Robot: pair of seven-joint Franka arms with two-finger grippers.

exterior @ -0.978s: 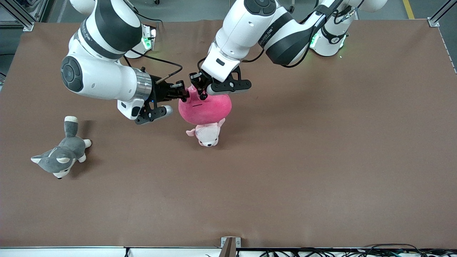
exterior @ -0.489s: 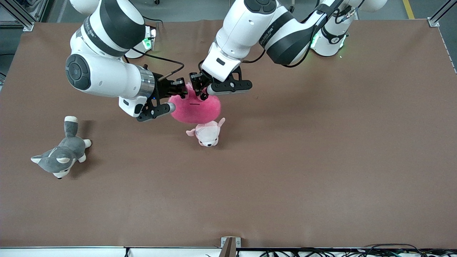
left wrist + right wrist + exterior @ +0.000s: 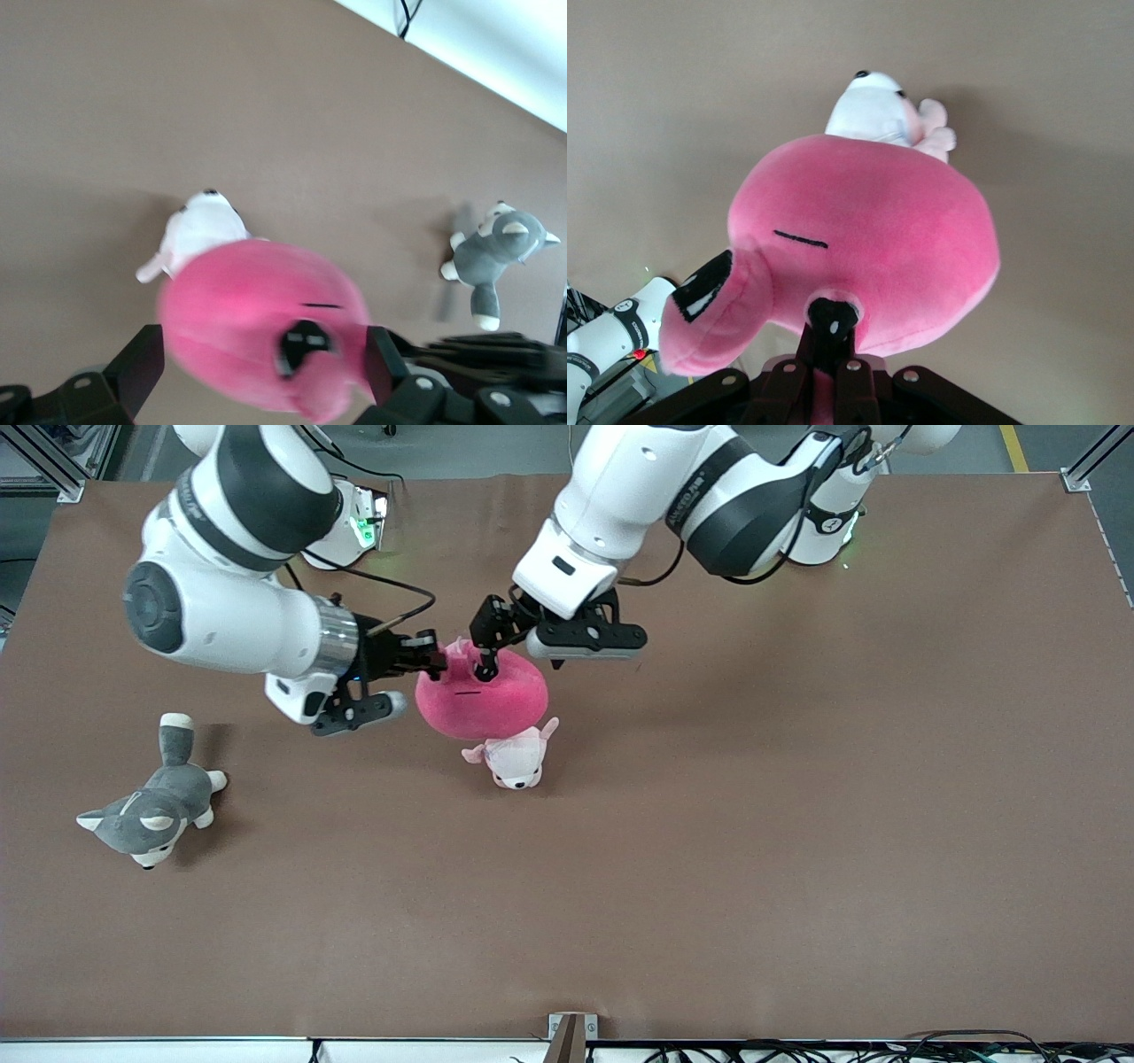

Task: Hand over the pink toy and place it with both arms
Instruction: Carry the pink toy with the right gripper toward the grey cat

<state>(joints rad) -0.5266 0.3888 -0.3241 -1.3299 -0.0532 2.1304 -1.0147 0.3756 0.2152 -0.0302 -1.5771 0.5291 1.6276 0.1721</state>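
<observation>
Above the tabletop (image 3: 797, 824), the pink toy (image 3: 483, 700) hangs pinched in the right gripper (image 3: 434, 662) fingers at its 10 o'clock edge, while the left gripper (image 3: 485, 657) fingers straddle it, spread, from 12 o'clock.

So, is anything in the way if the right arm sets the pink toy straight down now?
Yes, likely: the small pink-and-white plush lies on the table beneath the pink toy's camera-side edge. The right gripper pinches the toy's nub; the left gripper, open, straddles its top.
</observation>
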